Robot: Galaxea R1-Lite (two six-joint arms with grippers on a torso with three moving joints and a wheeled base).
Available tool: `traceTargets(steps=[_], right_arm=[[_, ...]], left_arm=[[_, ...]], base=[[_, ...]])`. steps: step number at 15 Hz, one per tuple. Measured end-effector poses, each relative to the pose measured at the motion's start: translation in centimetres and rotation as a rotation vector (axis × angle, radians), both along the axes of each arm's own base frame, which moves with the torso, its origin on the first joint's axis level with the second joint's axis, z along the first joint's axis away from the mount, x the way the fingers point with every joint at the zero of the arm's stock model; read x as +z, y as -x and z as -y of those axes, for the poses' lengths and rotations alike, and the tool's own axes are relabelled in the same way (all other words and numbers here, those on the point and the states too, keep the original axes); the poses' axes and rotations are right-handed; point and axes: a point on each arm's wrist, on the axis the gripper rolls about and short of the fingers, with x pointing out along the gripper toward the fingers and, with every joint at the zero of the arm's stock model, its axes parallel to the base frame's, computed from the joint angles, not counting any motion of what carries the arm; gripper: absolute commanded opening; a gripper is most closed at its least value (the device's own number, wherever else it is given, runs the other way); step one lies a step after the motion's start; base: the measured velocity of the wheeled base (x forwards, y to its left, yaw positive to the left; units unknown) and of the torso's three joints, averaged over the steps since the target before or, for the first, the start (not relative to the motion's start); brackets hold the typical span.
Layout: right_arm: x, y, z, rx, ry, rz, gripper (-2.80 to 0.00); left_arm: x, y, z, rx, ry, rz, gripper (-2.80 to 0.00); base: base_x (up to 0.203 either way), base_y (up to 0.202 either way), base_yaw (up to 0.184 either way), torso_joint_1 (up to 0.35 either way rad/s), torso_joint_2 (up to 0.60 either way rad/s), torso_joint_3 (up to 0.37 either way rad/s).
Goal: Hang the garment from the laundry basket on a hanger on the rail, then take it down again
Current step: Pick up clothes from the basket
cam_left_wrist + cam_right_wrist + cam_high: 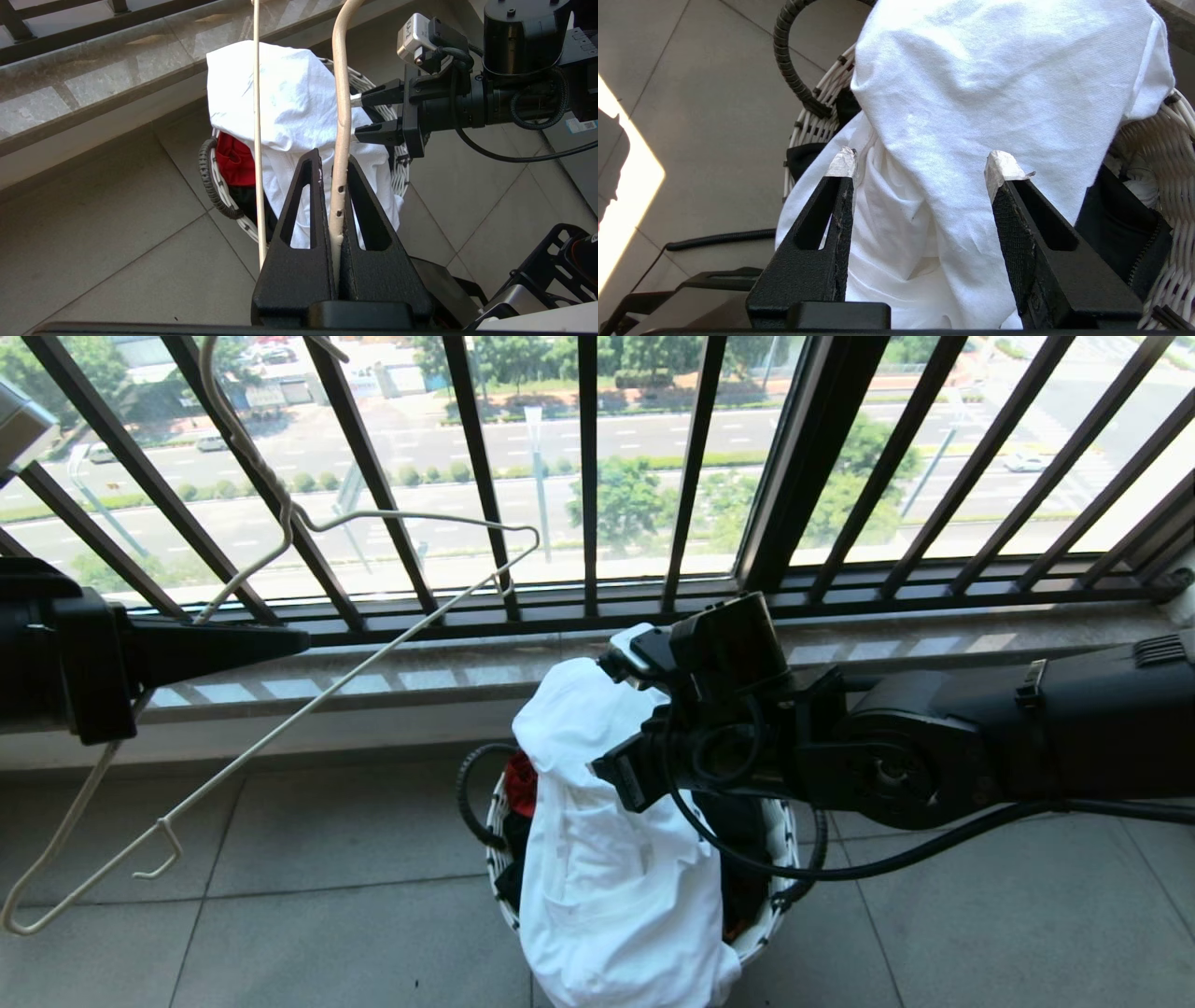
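Observation:
The white garment lies draped over the laundry basket on the floor. My right gripper is open beside the top of the heap. Its taped fingertips stand on either side of a fold, with nothing pinched. At the left, my left gripper is shut on the cream wire hanger. The hanger hangs tilted, and its hook runs up out of the head view. The rail is out of view.
Red cloth and a dark garment lie in the basket under the white one. The dark barred balcony railing and a stone sill stand just behind. A tiled floor surrounds the basket.

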Motion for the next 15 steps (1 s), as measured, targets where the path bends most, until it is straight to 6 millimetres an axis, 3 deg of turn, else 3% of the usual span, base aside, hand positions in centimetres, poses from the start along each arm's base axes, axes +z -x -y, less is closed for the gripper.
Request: traceTargets(steps=[3,7,15], right_arm=[[-1.4,0.1,-2.2,0.006,0.072,0.051,0.0],[-3.8,-1.4,-4.8,-0.014,0.123,0.197,0.0],[-6.6,-1.6,-5.7,-0.011,0.273,0.226,0.0]], left_arm=[[0.0,-0.1,-0.1,0.007,-0.002,0.002,-2.8],[0.2,-0.1,-0.6,0.038,-0.002,0.012,-2.8],[0.4,0.0,-0.9,0.053,-0.002,0.018,-2.8]], base=[[0.0,0.0,0.0,0.0,0.0,0.0],[0.0,0.0,0.0,0.0,0.0,0.0],[0.0,0.0,0.0,0.0,0.0,0.0]])
